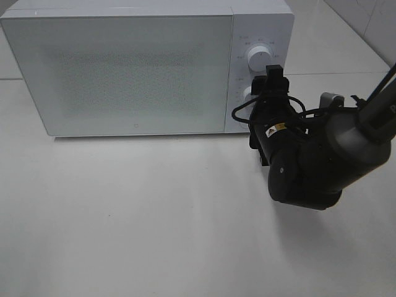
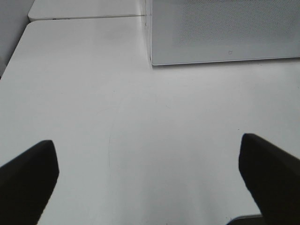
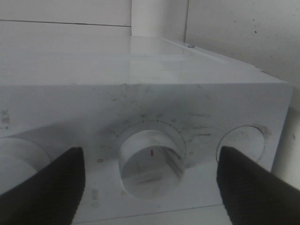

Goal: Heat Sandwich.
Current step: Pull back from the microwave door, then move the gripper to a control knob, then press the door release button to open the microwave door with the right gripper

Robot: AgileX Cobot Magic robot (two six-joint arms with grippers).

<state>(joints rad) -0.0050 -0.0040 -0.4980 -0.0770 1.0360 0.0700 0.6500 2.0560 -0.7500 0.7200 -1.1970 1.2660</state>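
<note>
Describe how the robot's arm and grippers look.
The right arm is glossy black with rounded joint housings, looped black cables and a small yellow label. Both the right gripper and the left gripper have matte black, blunt fingers.

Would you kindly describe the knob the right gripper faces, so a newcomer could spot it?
Find the white microwave; its control panel is on the right. Beneath the exposed upper knob sits the lower knob, half hidden by the right gripper.

Bright, flat, washed-out white light; soft shadow under the microwave [image 1: 124, 74]; blurry wrist-view foregrounds.
</note>
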